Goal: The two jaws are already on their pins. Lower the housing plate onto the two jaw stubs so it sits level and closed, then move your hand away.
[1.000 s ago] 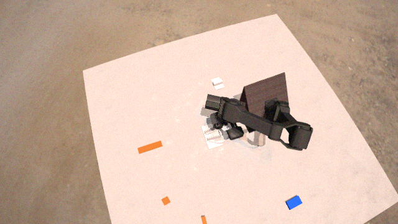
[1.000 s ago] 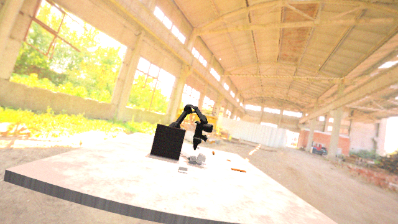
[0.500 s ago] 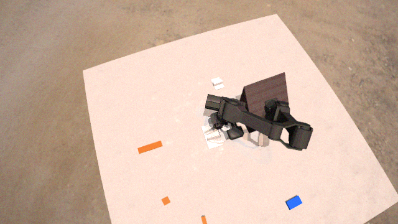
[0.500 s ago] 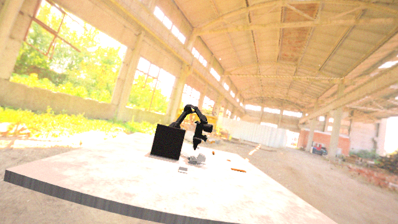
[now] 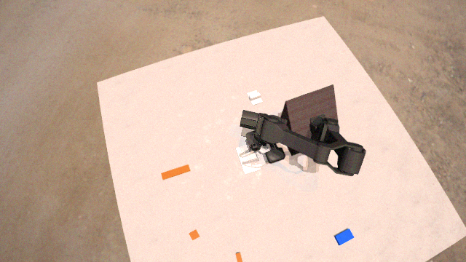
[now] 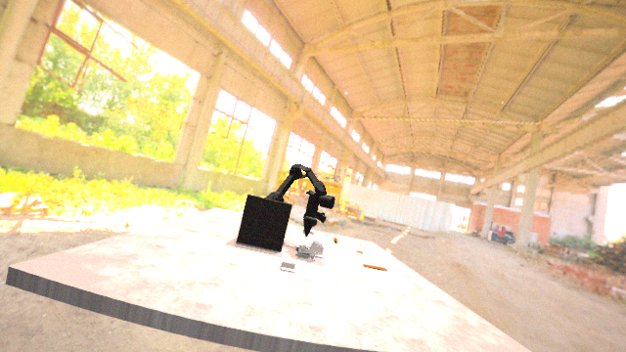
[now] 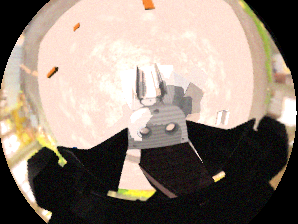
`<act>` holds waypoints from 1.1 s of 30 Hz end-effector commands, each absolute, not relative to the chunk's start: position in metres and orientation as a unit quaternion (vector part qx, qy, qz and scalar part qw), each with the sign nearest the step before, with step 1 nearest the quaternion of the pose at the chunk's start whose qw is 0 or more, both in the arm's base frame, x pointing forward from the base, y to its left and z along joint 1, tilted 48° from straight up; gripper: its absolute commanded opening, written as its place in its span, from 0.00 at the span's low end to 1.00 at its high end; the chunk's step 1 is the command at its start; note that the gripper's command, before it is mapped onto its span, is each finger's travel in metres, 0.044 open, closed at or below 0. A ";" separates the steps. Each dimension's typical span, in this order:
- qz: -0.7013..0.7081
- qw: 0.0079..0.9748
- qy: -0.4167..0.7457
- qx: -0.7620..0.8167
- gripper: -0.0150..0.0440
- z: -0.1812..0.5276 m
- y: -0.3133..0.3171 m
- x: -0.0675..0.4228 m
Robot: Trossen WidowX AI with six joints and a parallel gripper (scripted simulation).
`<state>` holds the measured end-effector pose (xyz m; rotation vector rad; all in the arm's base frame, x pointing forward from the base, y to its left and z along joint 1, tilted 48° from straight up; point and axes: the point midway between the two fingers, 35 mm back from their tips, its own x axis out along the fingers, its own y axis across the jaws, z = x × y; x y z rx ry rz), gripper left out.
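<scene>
My gripper [image 5: 263,149] [image 6: 308,233] [image 7: 156,127] is shut on the housing plate [image 7: 159,119], a grey plate with two round holes. The plate is between the dark fingertips in the wrist view, above the table. Two pale upright jaws [image 7: 149,82] stand side by side just beyond the plate's edge in the wrist view; the plate overlaps their near end. They stand on a white base [image 5: 251,169], partly under the arm in the top view. The stubs are hidden or too small to tell apart, and the gap between plate and stubs cannot be read.
A tall dark panel [image 5: 313,105] [image 6: 264,222] stands close beside the arm. A small white part [image 5: 255,97] [image 6: 288,267] [image 7: 222,117] lies off to one side. A long orange bar [image 5: 175,172] [image 6: 375,267], a small orange piece [image 5: 194,234] and a blue block [image 5: 344,236] lie farther out.
</scene>
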<state>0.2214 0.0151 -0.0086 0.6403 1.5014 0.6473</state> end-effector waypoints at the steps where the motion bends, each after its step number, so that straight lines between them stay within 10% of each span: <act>1: 0.283 0.636 0.660 0.282 0.85 -0.014 0.021 0.220; 33: 0.285 0.635 0.660 0.283 0.85 -0.048 0.059 0.217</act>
